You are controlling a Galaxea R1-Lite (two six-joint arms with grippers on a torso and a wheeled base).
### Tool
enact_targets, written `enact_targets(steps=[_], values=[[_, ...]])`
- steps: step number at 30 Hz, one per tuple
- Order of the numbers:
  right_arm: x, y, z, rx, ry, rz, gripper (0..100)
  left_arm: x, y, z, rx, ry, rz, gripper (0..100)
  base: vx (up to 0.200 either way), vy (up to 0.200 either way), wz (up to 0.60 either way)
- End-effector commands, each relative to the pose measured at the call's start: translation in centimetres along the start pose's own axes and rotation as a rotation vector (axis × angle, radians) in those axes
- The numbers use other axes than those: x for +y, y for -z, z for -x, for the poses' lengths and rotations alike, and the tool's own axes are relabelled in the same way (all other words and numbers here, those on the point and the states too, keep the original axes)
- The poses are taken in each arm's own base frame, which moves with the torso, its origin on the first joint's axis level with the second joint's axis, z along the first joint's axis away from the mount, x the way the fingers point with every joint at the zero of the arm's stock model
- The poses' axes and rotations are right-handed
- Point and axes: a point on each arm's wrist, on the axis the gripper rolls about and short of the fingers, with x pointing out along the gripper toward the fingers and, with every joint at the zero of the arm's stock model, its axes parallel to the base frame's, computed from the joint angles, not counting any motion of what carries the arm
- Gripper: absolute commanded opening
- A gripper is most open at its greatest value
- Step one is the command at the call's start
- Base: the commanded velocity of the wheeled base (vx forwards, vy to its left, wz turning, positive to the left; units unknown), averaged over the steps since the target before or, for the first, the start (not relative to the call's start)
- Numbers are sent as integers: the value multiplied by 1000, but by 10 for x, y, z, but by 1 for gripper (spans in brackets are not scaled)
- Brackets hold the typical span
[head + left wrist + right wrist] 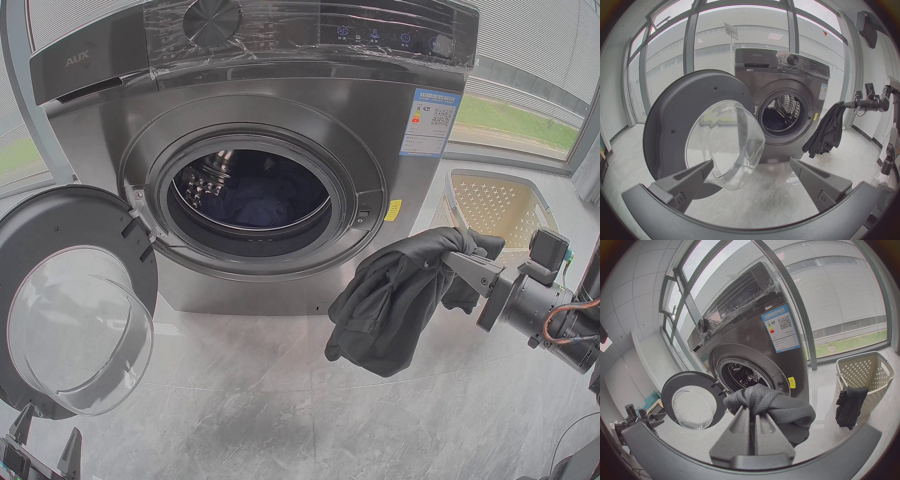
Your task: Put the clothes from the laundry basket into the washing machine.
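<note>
dark garment (381,312) gripped by right end effector (447,257), hanging below it, left end effector (750,162) spread wide

Free passage to the drum mouth (250,165), door (69,250) well aside left, dark laundry (262,203) seemingly low inside.

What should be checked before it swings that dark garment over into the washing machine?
1. Washer door swung fully open: ok.
2. Right gripper, jaws shut on the dark garment: ok.
3. Drum has room, with some dark clothes already inside: ok.
4. Left gripper, jaws open, low beside the door, away from the opening: ok.
5. Laundry basket emptied: not ok, another garment hangs over its rim.
</note>
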Motion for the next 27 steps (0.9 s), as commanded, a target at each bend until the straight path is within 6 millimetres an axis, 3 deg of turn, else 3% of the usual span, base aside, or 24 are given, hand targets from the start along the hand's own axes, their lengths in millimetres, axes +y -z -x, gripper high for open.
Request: enact_targets(steps=[1, 5, 11, 24, 27], values=[[0, 0, 0, 1, -1, 0, 0, 0, 4, 0, -2, 1, 0, 100, -200, 0, 0], [0, 0, 0, 1, 0, 0, 0, 0, 4, 0, -2, -1, 0, 100, -200, 0, 0], [-2, 2, -1, 9, 6, -1, 0, 0, 4, 0, -2, -1, 0, 100, 0, 0, 0], [0, 4, -2, 17, -3, -4, 0, 0, 4, 0, -2, -1, -7, 100, 0, 200, 0], [4, 9, -3, 36, -19, -3, 0, 0, 5, 0, 0, -1, -15, 100, 0, 0, 0]])
